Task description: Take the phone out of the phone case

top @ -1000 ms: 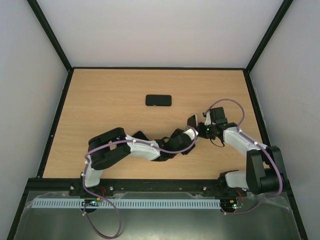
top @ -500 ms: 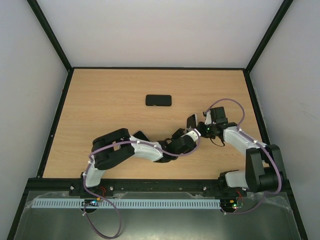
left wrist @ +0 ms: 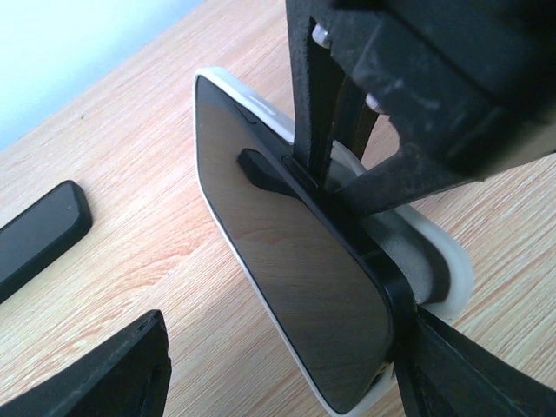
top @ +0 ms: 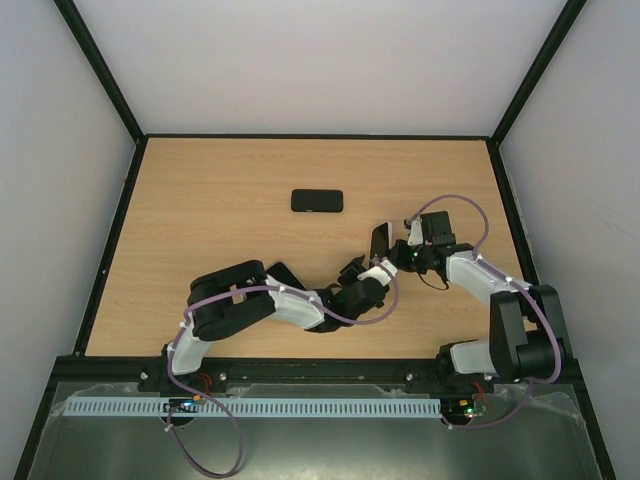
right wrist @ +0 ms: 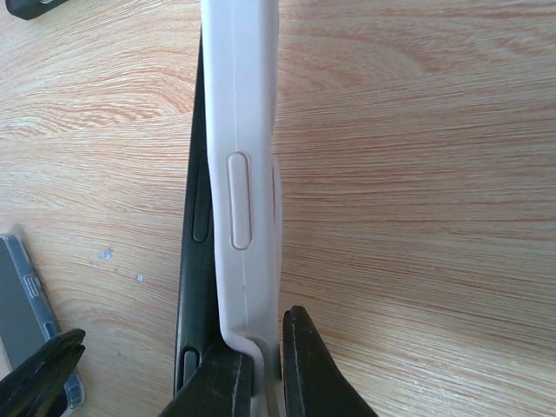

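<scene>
A glossy black phone sits in a white phone case, held on edge above the table. My right gripper is shut on the white case's side wall, which bends away from the phone's black edge. It shows in the top view. My left gripper is open, and the phone's lower end lies between its fingers; its right finger is close to the phone's corner. No matte black shell with a camera opening shows in my hands.
A black phone-sized slab lies flat at the back of the table. Another dark slab lies by my left forearm and shows in the right wrist view. A grey-clear cased item lies left of the held phone.
My left arm has shifted and turned its gripper a little, close under the phone. The right gripper and the phone have barely moved.
</scene>
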`<state>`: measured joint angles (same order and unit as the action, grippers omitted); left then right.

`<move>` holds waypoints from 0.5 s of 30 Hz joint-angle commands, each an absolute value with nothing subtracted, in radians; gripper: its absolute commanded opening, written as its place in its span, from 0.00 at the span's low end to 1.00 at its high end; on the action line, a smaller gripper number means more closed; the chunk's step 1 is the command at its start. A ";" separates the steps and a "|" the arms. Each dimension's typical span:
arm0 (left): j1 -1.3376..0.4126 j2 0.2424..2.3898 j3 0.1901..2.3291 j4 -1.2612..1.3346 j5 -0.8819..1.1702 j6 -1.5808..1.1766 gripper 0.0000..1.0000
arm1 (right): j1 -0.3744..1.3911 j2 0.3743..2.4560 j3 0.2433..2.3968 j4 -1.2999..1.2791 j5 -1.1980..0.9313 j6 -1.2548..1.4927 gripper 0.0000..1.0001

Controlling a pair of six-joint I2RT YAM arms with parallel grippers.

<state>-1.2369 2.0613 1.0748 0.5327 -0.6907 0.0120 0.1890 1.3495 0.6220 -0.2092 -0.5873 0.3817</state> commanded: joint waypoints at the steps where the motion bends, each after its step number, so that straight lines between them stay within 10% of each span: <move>1: -1.209 2.035 1.031 0.697 -0.824 0.031 0.60 | 0.206 1.337 0.626 -0.307 -0.703 0.374 0.02; 15: -1.204 2.004 0.969 0.739 -0.802 0.095 0.56 | 0.207 1.351 0.633 -0.316 -0.711 0.364 0.02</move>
<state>-1.2400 2.0399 0.9810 0.6971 -0.6876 0.0669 0.1932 1.3514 0.6262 -0.2111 -0.6338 0.3820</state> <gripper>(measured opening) 0.544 0.050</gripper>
